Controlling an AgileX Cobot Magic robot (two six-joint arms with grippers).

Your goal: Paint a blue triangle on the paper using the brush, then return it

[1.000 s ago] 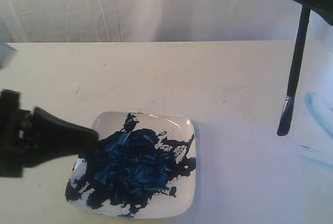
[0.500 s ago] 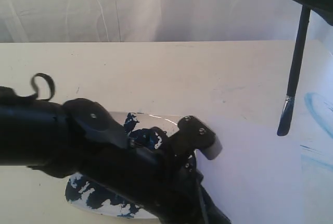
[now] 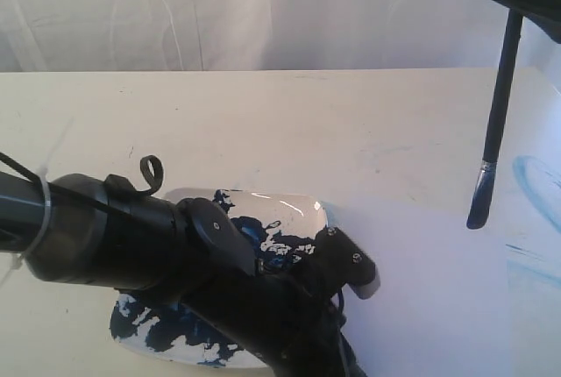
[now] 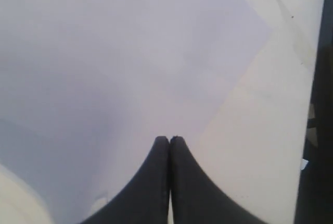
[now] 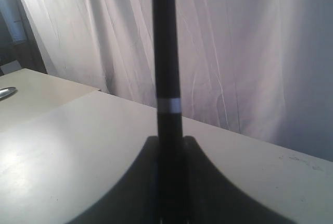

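While the right pincer is clamped on the one long thin black paintbrush, the brush hangs upright at the right side of the cream worktop. Its silver ferrule and blue-stained tip point down, near the far edge of the one plain white rectangular paper sheet. I cannot tell whether the tip touches anything. Faint light-blue curved smears show at the right edge, beside the brush tip. One white square dish smeared with dark blue paint sits left of the paper, and the black left arm crosses in front of it and covers most of it. The left pincer is closed with its two fingertips pressed together and nothing between them. It sits over the paper where the sheet meets bare worktop. Count: two arms, one brush, one dish, one sheet. A white curtain hangs behind.
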